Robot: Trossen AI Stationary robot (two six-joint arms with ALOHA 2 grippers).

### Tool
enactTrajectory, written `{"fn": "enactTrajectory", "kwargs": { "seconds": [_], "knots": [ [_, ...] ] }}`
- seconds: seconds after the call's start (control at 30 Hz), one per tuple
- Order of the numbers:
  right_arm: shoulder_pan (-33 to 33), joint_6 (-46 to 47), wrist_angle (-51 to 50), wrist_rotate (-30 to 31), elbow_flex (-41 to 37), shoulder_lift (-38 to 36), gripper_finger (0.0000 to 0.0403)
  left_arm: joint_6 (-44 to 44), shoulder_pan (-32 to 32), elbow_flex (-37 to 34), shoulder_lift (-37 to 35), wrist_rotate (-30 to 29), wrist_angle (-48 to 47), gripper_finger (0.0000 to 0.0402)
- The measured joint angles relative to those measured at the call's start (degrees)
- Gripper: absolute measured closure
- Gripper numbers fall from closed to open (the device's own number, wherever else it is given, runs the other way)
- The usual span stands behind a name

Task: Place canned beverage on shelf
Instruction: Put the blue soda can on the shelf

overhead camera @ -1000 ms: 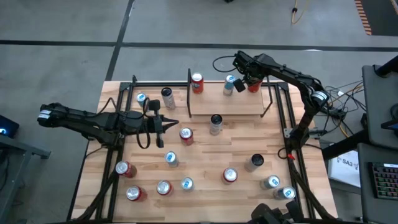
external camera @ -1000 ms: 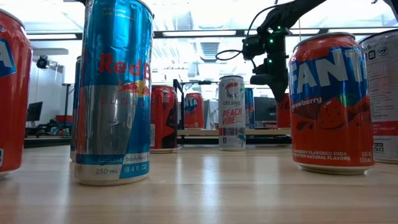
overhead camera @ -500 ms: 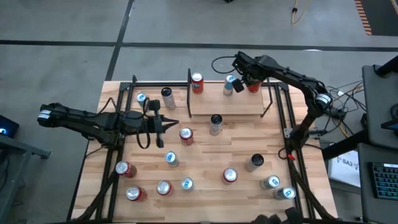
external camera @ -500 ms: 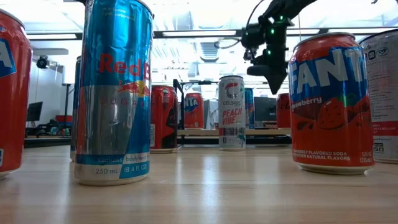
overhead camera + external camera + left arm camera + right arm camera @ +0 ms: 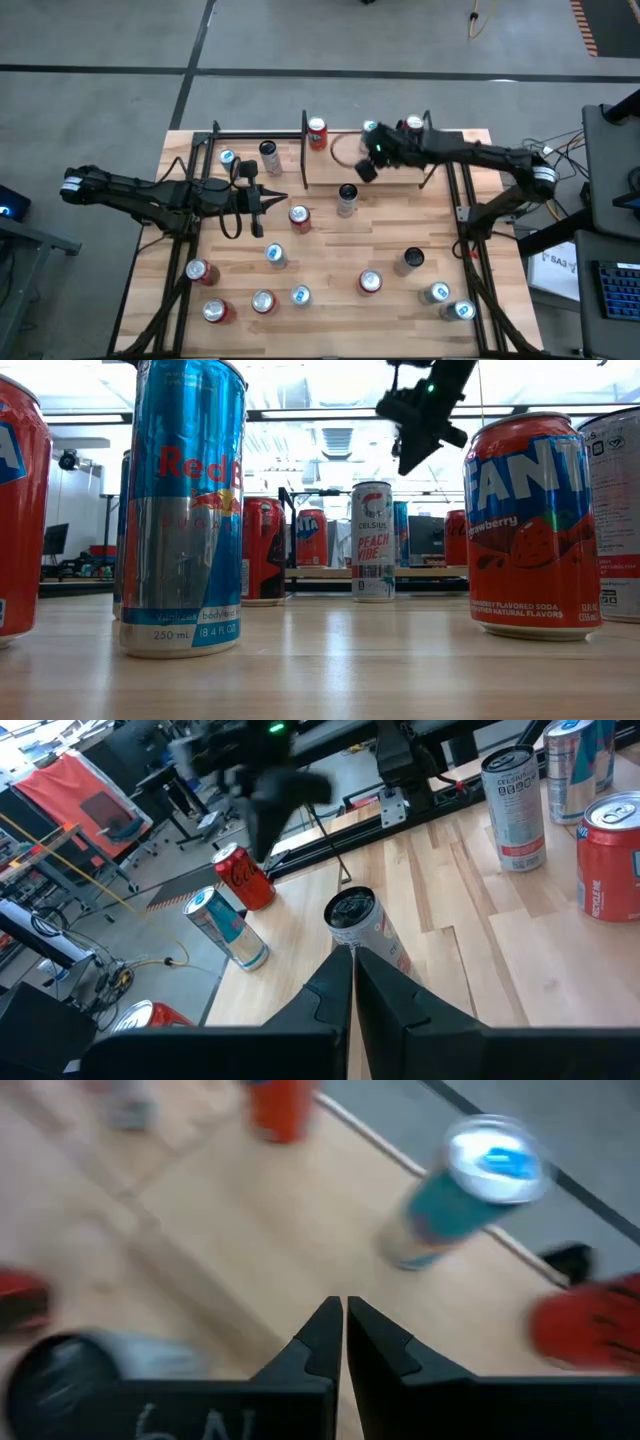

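Red soda can (image 5: 412, 126) w/ silver top stands on small light-wood shelf (image 5: 400, 175) at counter's far side; right pincer (image 5: 364, 170) together, empty, above shelf; left pincer (image 5: 277, 199) together, mid-counter.

The small light-wood shelf with black side rails (image 5: 365, 165) sits at the far middle of the butcher-block wooden desk (image 5: 330, 250). On it stand three cans: a red can (image 5: 317, 132) at its left end, a blue-topped can (image 5: 371, 130) and a red-and-white can (image 5: 414, 125) toward its right. The right pincer (image 5: 363, 172) hovers above the shelf's front edge. A dark-topped can (image 5: 347, 198) stands just before the shelf.
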Motion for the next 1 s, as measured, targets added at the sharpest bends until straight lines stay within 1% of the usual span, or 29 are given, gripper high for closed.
{"fn": "enactTrajectory", "kwargs": {
  "seconds": [0.23, 0.37, 0.47, 0.67, 0.8, 0.93, 1.0],
  "knots": [
    [12.3, -1.5, 20.9, -0.1, -15.0, -8.7, 0.0394, -0.6, 0.0, 0.0, 0.0, 0.0, 0.0, 0.0402],
    [17.3, -3.3, 30.9, -0.1, -22.4, -12.1, 0.0394, -2.4, 0.0, 0.0, 0.0, 0.0, 0.0, 0.0402],
    [20.0, -4.1, 35.9, -0.1, -26.4, -14.0, 0.0394, -6.6, 0.0, 0.0, 0.0, 0.1, 0.0, 0.0402],
    [23.1, -8.4, 42.1, -0.3, -31.5, -16.7, 0.0394, -19.4, 0.0, -1.3, 0.0, 0.5, -1.7, 0.0402],
    [23.8, -11.2, 42.6, -0.5, -31.9, -17.3, 0.0394, -26.8, 0.0, -2.3, 0.0, 0.7, -3.7, 0.0402],
    [23.8, -12.4, 42.5, -2.2, -32.0, -17.2, 0.0394, -33.5, 0.0, -2.3, 0.0, 0.7, -4.6, 0.0402],
    [24.0, -13.2, 42.5, -3.8, -32.0, -17.2, 0.0394, -36.1, 0.0, -2.3, 0.0, 3.2, -4.5, 0.0402]
  ]
}}
